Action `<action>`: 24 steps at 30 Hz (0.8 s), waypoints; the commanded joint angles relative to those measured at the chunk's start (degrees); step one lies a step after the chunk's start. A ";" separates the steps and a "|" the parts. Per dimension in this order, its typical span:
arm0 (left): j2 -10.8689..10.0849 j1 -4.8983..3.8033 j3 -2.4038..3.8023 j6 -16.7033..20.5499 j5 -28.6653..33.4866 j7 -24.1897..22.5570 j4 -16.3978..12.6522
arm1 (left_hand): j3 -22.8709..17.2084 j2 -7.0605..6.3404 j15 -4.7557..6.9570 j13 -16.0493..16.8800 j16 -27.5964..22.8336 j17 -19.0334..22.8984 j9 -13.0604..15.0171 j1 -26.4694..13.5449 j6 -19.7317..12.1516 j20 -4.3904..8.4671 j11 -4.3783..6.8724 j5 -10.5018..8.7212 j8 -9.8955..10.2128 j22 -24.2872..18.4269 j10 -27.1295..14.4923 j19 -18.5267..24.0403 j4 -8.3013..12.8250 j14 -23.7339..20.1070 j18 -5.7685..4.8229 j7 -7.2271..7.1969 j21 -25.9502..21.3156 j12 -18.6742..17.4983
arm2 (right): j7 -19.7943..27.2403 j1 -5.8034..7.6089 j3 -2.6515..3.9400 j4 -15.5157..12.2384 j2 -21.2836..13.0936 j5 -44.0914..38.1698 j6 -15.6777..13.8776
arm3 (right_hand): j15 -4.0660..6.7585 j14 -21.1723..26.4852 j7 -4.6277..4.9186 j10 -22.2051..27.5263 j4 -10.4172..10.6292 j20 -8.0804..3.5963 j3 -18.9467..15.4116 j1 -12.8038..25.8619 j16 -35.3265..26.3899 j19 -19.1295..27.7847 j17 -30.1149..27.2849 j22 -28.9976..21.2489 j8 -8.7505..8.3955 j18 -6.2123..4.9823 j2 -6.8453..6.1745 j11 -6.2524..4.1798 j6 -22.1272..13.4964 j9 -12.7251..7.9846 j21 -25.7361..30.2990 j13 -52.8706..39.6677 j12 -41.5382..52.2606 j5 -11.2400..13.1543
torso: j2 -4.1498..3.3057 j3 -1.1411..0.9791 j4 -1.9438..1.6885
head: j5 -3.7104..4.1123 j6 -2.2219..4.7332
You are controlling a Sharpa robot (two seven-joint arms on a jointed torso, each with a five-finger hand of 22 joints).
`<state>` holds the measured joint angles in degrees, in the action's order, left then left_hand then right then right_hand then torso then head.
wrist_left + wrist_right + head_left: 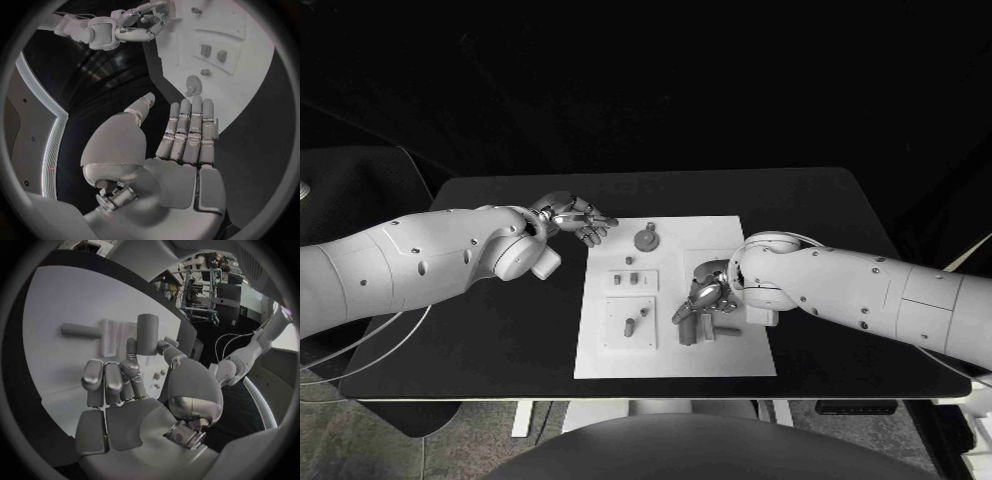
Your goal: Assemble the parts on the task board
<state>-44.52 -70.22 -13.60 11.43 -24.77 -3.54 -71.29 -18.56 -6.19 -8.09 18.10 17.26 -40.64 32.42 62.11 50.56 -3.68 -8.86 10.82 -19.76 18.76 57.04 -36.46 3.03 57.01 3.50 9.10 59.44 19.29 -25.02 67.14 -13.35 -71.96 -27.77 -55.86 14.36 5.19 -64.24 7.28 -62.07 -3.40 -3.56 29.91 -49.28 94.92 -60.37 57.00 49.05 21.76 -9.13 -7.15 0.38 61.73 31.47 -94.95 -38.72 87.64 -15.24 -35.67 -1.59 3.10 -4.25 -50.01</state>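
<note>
Right wrist view: the right hand (125, 390) pinches a grey cylinder part (147, 334) upright between thumb and a finger, its other fingers curled, above the white task board (733, 350). The left hand (181, 145) hangs flat, fingers straight and together, holding nothing, just beside the board's far left corner.
</note>
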 commanded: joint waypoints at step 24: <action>0.11 -0.09 0.02 -0.98 -0.18 0.00 -0.08 | 0.27 0.01 -0.05 -0.09 -0.24 0.10 -0.11 -0.38 0.23 0.17 -0.07 -0.15 0.32 0.09 -0.64 0.31 0.05 -0.23 0.74 0.01 -0.31 -0.42 | -2.61 -0.01 -0.05 0.18 -0.22 -4.94 0.79 | -0.17 0.96 0.43 0.80 -3.72 0.43 4.08 -6.75 5.92 0.97 0.30 0.42 0.21 -5.87 6.22 0.33 -0.01 0.11 -7.14 -0.01 -0.23 0.98 | 0.00 -0.04 0.02 | 0.05 0.01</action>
<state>-44.47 -70.22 -13.61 11.22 -24.81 -3.43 -71.24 -18.56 -6.19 -8.09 18.10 17.26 -40.58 32.37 62.12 50.56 -3.68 -9.00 10.82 -19.76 18.75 56.81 -36.46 3.03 57.01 3.49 9.10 59.44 19.06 -26.26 67.37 -13.23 -71.88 -27.97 -59.10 14.59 4.85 -63.70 7.17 -61.63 -3.40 -3.05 29.91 -49.51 94.92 -59.86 57.22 49.41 21.67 -9.14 -7.38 0.83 61.66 31.44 -94.95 -38.73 87.64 -14.42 -35.67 -1.64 3.13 -4.19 -50.01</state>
